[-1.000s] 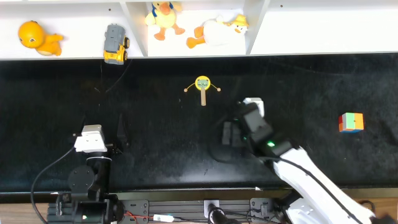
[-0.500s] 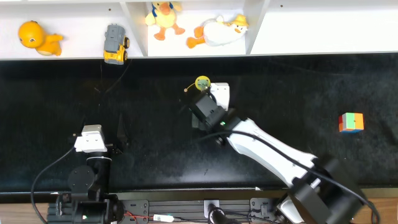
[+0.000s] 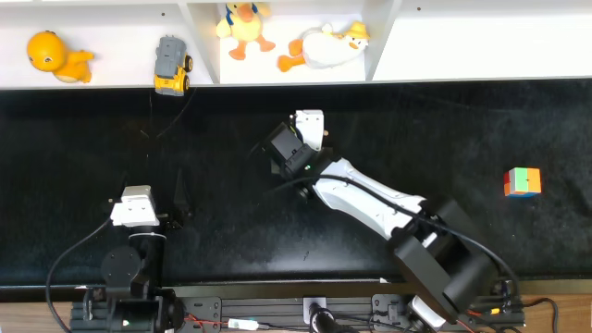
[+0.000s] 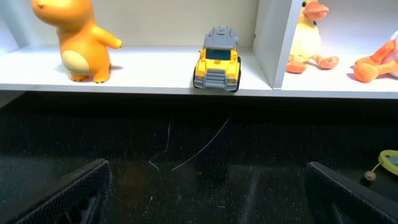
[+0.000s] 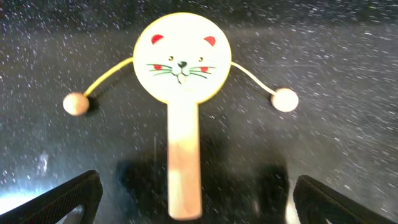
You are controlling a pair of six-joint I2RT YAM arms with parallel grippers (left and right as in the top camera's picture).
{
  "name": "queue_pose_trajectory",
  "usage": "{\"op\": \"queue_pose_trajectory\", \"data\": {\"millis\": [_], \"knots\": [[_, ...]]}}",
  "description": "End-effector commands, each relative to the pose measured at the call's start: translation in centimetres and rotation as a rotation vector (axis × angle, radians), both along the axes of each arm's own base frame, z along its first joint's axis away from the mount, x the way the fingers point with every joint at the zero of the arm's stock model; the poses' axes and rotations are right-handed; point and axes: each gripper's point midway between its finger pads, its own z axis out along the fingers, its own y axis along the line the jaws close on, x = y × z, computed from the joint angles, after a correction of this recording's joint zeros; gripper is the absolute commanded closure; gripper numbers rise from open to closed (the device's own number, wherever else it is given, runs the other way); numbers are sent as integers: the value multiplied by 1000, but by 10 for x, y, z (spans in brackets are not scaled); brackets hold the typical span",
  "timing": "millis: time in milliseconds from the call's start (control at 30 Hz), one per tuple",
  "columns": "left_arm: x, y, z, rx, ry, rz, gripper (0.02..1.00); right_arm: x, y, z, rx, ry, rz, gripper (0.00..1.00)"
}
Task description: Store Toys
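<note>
A wooden rattle drum (image 5: 182, 59) with a cat face, two beads on strings and a straight handle lies flat on the black table (image 3: 462, 120). My right gripper (image 5: 196, 210) hovers open just above it, the handle's end lying between its two fingers (image 5: 59, 198). From above, the right gripper (image 3: 285, 155) reaches across to the table's middle and covers the toy. My left gripper (image 4: 205, 202) stands open and empty at the near left, facing the shelf; its arm (image 3: 137, 208) is low on the left. The rattle (image 4: 389, 163) peeks in at the left wrist view's edge.
A white shelf (image 3: 111, 79) runs along the back, holding an orange figure (image 3: 55, 54), a yellow and grey truck (image 3: 172, 65), a yellow duck (image 3: 243, 26) and a white duck plush (image 3: 324, 46). A coloured cube (image 3: 522, 181) sits on the table at the right.
The right arm swung up and left from the table's middle right to over the rattle, which it now covers from above. The left arm kept still.
</note>
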Motion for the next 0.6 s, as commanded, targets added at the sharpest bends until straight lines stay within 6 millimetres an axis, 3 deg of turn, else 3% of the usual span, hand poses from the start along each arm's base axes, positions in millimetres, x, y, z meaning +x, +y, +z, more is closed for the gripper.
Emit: {"op": "queue_pose_trajectory", "data": {"millis": [33,133,300,600], "knots": [[0,-3,1,0,-8,-12,20,9,9,0,7,-26,-7,14],[0,-3,1,0,-8,-12,20,9,9,-4,3,-18,-6,134],[0,-3,1,0,-8,-12,20,9,9,-6,0,-16,-6,470],[0,-3,1,0,-8,-12,20,9,10,-5,6,-18,-9,836]]}}
